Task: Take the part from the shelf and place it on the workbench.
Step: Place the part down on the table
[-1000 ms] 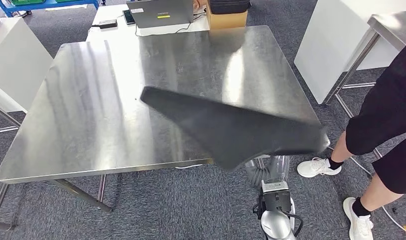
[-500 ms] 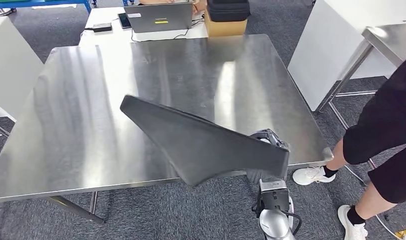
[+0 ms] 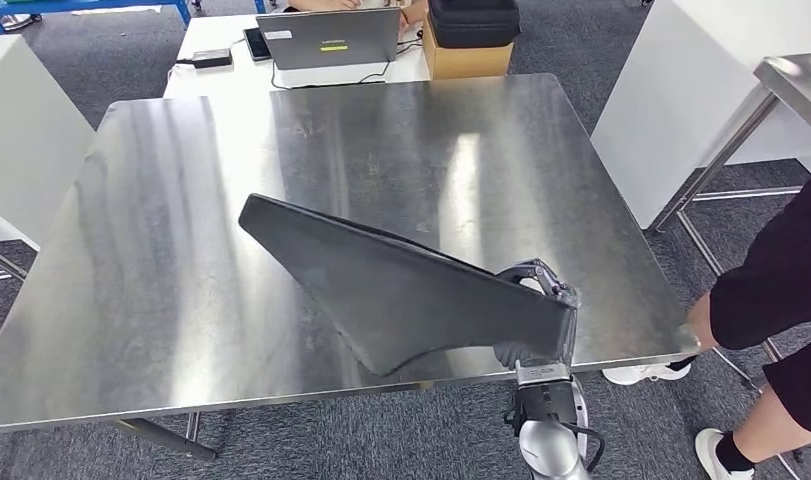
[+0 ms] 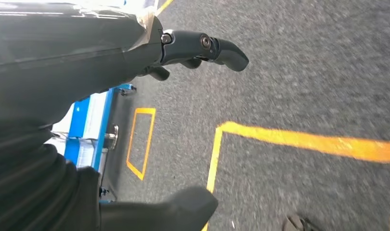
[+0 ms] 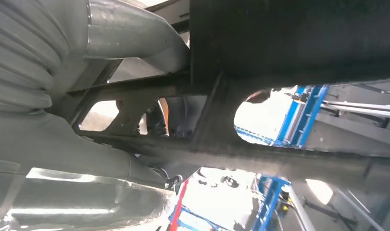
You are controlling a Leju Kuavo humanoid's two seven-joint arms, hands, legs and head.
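Note:
A large black wedge-shaped part (image 3: 401, 290) slants over the front right of the steel workbench (image 3: 181, 240). Its narrow tip points to the far left and its broad end lies near the bench's front edge. My right hand (image 3: 541, 292) grips that broad end, fingers curled over its top edge. I cannot tell whether the part touches the benchtop. The right wrist view has the part's ribbed underside (image 5: 289, 43) close against my right hand (image 5: 77, 149). My left hand (image 4: 183, 45) hangs over grey floor, holding nothing, with its fingers apart.
A laptop (image 3: 326, 40) and a cardboard box (image 3: 466, 58) with a black case on it sit on the white table behind the bench. A person (image 3: 771, 290) stands at the bench's right front corner. A white cabinet (image 3: 681, 90) and another steel table (image 3: 796, 80) are at the right.
The whole view has shifted as the camera moved. The part has come to the left over the bench, and my right hand now shows at its broad end.

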